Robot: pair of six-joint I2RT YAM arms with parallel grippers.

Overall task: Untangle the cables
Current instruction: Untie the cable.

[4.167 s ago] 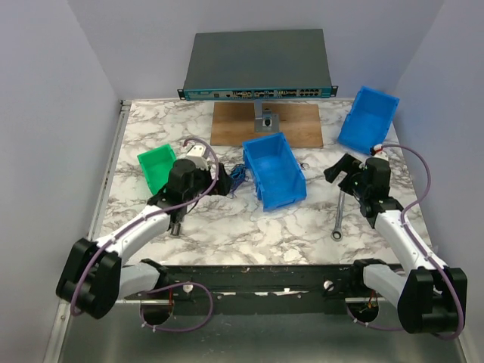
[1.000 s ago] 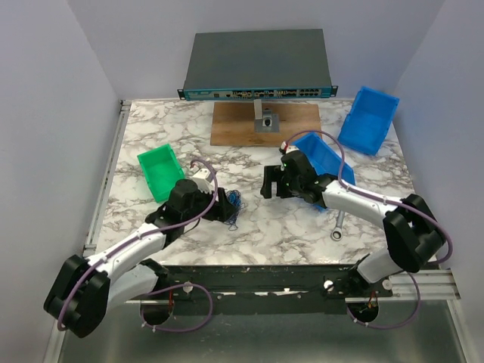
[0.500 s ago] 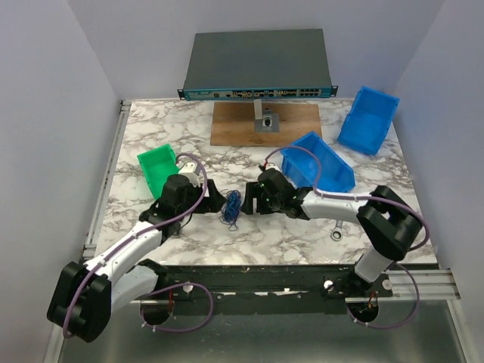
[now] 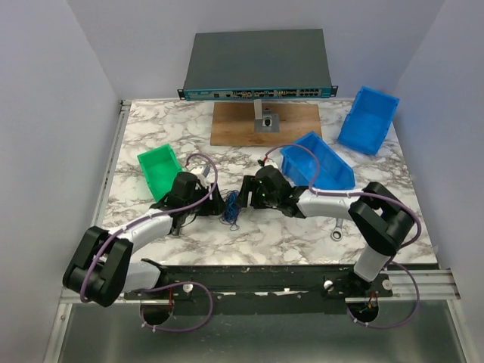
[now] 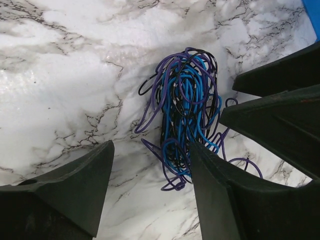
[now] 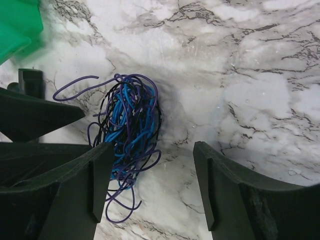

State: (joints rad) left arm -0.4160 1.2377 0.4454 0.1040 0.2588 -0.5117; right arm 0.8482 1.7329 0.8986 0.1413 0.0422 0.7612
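The cables [image 4: 231, 207] are a small tangle of thin blue, purple and black wires lying on the marble table [image 4: 265, 234], between my two grippers. My left gripper [image 4: 215, 204] is open and reaches in from the left. In the left wrist view the cables [image 5: 184, 107] lie just ahead of that gripper [image 5: 150, 150], with the low loops against its right finger. My right gripper [image 4: 245, 195] is open and comes in from the right. In the right wrist view the cables [image 6: 127, 125] sit beside the left finger of that gripper [image 6: 152, 147]. Neither gripper holds the wires.
A green bin [image 4: 160, 169] stands behind the left arm. One blue bin [image 4: 318, 162] lies tipped behind the right arm, another [image 4: 368, 119] at the far right. A wrench [image 4: 338, 227] lies near the right arm. A network switch [image 4: 259, 64] sits above a wooden board [image 4: 257, 125] at the back.
My right gripper has swept left from beside the blue bin up to the tangle. The left gripper let the wires lie, drew back, then came close again.
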